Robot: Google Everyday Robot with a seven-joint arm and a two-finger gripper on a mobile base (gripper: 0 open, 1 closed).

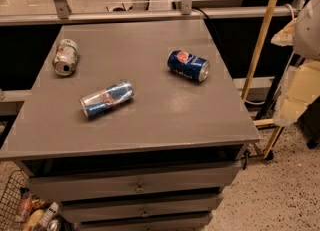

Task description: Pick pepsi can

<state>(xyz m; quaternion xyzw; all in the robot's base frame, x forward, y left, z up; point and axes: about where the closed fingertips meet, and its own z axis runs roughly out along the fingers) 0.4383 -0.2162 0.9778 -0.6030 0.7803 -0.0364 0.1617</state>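
Observation:
The pepsi can (188,65) is a short dark blue can with a round red-white-blue logo. It lies on its side on the grey cabinet top (150,110), right of centre, its silver end facing right and toward me. My gripper (294,100) is part of the pale arm at the right edge of the view. It hangs beyond the cabinet's right side, well to the right of the can and not touching it.
A slim silver-and-blue can (106,98) lies on its side left of centre. A pale green-and-white can (65,57) lies at the far left. A wooden pole (262,35) leans right of the cabinet. A wire basket (15,205) sits on the floor at lower left. Drawers (135,187) face me.

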